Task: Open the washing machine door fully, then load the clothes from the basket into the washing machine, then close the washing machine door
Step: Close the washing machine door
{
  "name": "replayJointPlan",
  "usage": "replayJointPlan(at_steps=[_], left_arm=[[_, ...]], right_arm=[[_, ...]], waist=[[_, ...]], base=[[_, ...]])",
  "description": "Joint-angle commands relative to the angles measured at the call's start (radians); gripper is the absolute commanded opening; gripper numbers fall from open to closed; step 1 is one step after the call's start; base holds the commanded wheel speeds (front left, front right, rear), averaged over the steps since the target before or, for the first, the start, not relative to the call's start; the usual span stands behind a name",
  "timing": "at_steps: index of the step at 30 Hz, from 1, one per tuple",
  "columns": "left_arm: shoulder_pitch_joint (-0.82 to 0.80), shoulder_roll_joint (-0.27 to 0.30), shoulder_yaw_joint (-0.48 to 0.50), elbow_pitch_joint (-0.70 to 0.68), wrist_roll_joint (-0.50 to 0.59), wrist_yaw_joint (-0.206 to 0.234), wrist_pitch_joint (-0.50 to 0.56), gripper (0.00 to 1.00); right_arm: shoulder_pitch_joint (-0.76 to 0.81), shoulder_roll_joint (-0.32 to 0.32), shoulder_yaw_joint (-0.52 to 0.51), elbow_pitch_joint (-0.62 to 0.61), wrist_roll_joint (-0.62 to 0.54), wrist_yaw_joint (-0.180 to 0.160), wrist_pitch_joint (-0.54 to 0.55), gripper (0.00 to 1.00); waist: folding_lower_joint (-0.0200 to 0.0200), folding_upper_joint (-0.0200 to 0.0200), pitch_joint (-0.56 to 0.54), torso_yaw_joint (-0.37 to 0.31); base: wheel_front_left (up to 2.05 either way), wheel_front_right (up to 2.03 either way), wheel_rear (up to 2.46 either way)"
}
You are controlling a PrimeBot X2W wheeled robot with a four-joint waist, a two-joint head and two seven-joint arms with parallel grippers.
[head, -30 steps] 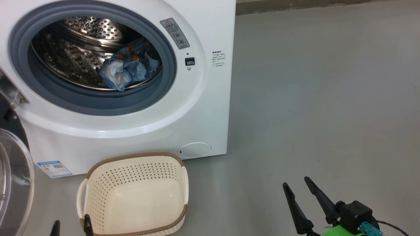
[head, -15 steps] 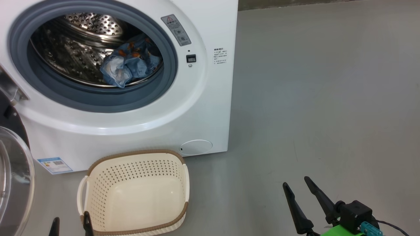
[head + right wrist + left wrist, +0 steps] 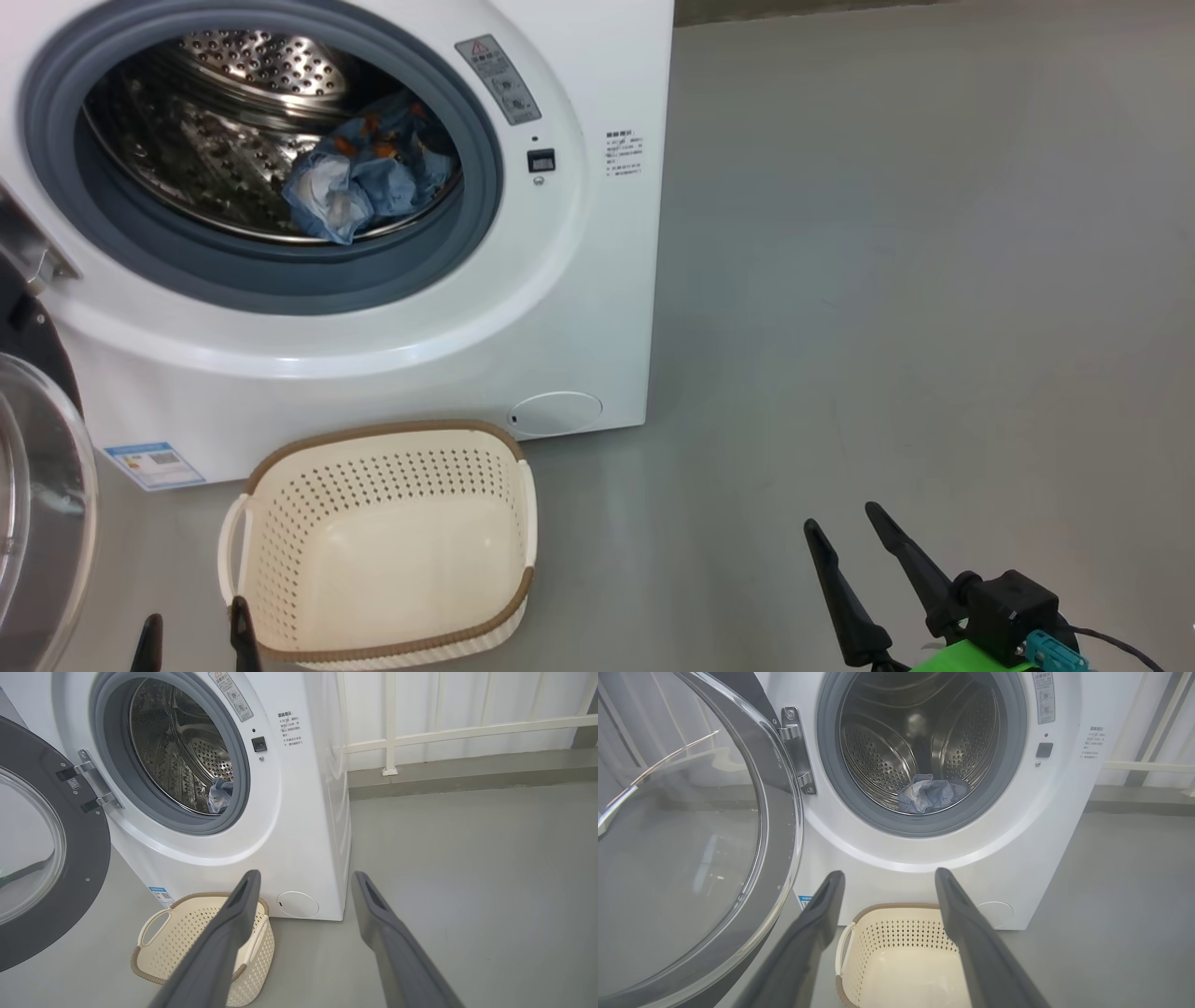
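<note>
**Both jaws wide, nothing held**

My left gripper [image 3: 888, 873] and right gripper [image 3: 306, 874] hang low before the washing machine [image 3: 373, 373], fingers spread wide, gripping nothing. The washing machine door [image 3: 88, 858] stands swung open on my left. The clothes [image 3: 369, 182] lie bunched at the front lip of the drum [image 3: 215, 159]; a pale fold among them may be the cream piece. The basket [image 3: 373, 485] sits on the floor [image 3: 887, 280] just before the machine.

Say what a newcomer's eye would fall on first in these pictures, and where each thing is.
The white washer, its mouth wide open, stands out first, with blue clothes bundled low in the steel drum. Its big round door hangs swung open at the left, and an empty cream basket sits on the grey floor just in front of the washer.
</note>
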Motion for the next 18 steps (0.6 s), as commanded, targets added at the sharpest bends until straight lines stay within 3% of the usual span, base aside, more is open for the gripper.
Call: replayJointPlan(at_steps=[1,18], left_arm=[[-0.046,0.001,0.035,-0.025,-0.001,0.004,-0.006,1.0],[-0.045,0.001,0.037,-0.024,-0.007,-0.005,-0.006,1.0]], right_arm=[[-0.034,-0.003,0.02,-0.021,-0.002,0.002,-0.005,1.0],[-0.029,-0.006,0.024,-0.014,0.003,0.002,-0.005,1.0]], waist=[[0.0,-0.0001,0.001,0.0],[0.0,-0.0001,-0.016,0.005]], base=[[-0.98,0.98,0.0],[-1.63,1.63,0.0]])
